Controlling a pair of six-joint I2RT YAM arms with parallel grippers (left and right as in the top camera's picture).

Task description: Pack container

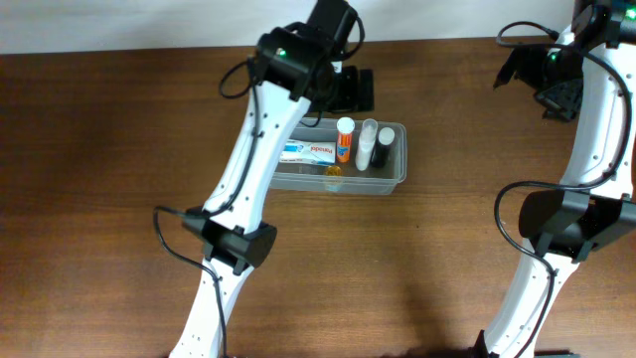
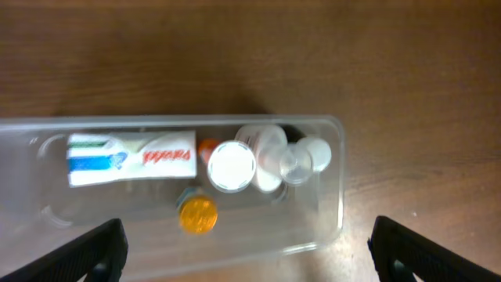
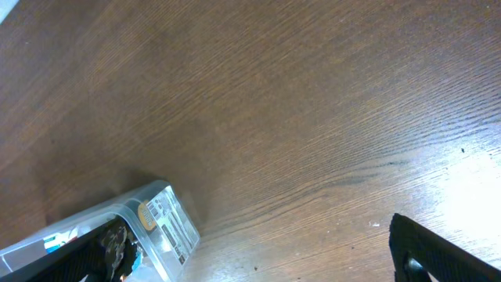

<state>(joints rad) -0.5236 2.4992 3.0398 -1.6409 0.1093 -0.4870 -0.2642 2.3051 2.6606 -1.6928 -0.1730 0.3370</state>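
Across the whole scene runs the brown wood-grain tabletop (image 1: 119, 149), with a pale strip along its far edge. Over it reach two white arms: the left arm (image 1: 253, 149) slants up from the near edge toward the middle, and the right arm (image 1: 596, 129) stands at the right side, well apart from everything else.

Near the middle of the tabletop, toward the far side, sits the container (image 1: 383, 181), a clear rectangular tub with rounded corners, its long side running left to right. One corner of it also shows at the lower left of the right wrist view.

The left hand (image 2: 246, 235) hangs directly above the container, released, its two dark fingers (image 2: 98, 251) spread wide on either side and gripping nothing. The right hand (image 3: 246, 231) is likewise released and empty, over bare wood.

Inside the container, a white box (image 1: 306, 152) with blue markings and red lettering lies flat in the left part. Right of it stands an orange bottle (image 1: 344, 141) with a white cap, then a white bottle (image 1: 367, 144), then a black bottle (image 1: 385, 147) with a white cap, close together. A small round orange piece (image 1: 333, 177) lies by the near wall.
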